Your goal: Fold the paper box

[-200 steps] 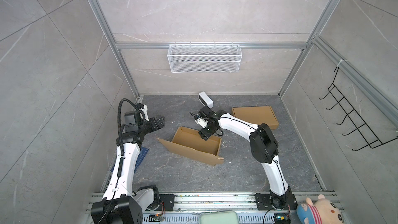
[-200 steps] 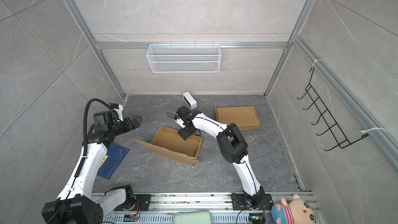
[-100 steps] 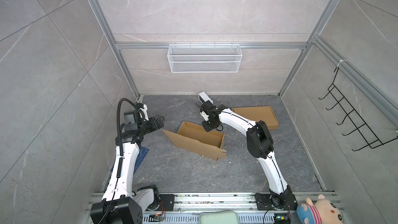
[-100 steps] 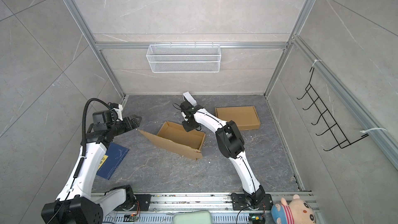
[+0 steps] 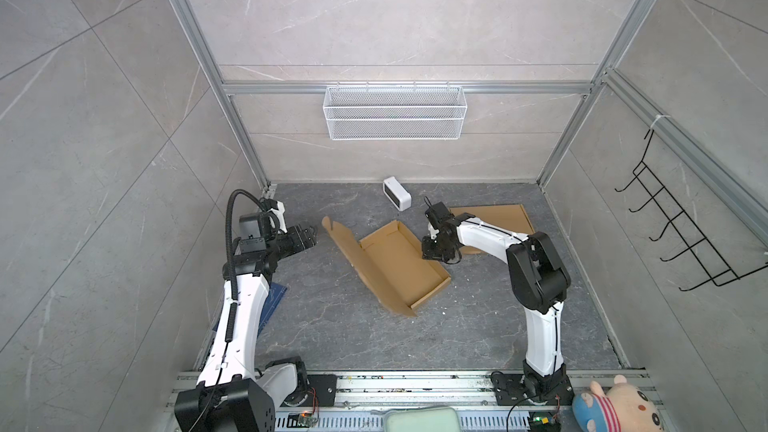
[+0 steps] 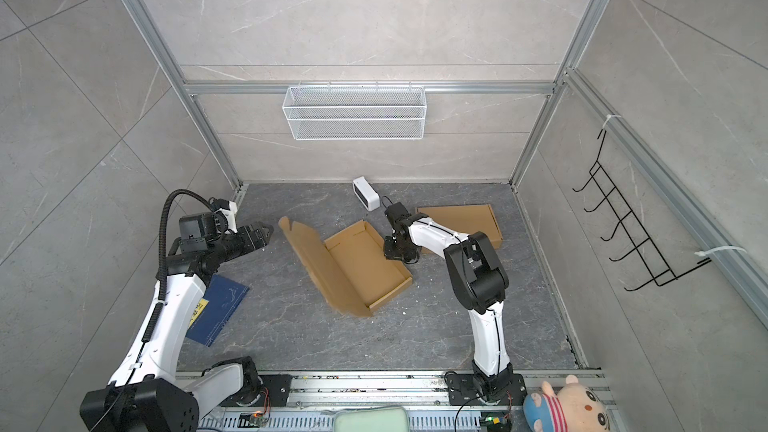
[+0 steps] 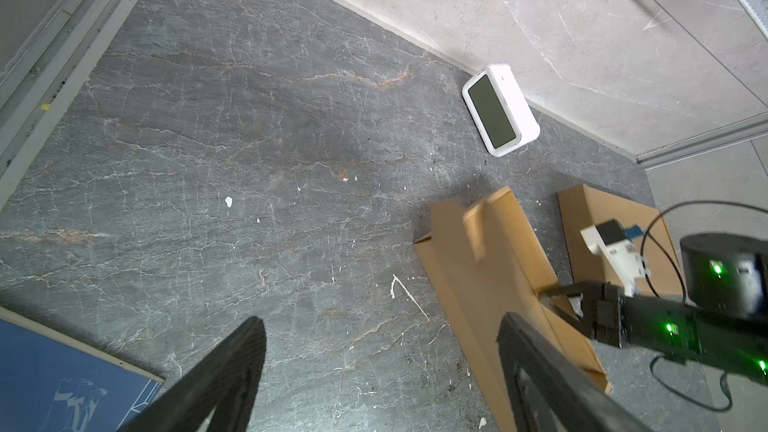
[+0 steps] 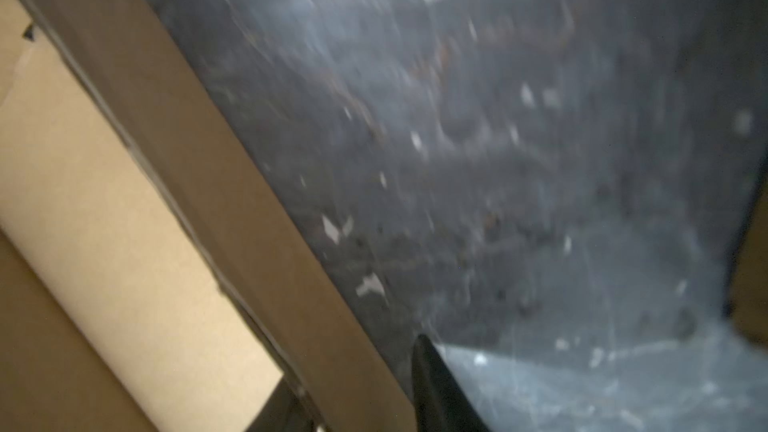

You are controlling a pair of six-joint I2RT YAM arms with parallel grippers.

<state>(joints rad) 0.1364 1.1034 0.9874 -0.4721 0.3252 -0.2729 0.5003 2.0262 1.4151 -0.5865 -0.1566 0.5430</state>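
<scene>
In both top views the paper box lies at an angle in the middle of the bench. Its tray is open upward and its lid stands up, tilted, on the side facing the left arm. The right gripper is down on the tray's long wall on the right arm's side. The left gripper hangs near the bench's left edge, short of the lid and touching nothing.

Behind the right arm a second cardboard box lies flat toward the back right corner. A white clock sits by the back edge, and a blue book lies at the left edge under the left arm.

On to the left wrist view. The left gripper is spread wide, with both fingers apart and only bare bench between them. Ahead are the box's lid, the clock against the back wall, and the right gripper at the box.

The right wrist view is blurred. It still shows the box's wall running between the right gripper's fingers, one on each side and pressed to the cardboard, so the gripper is clamped on that wall.
</scene>
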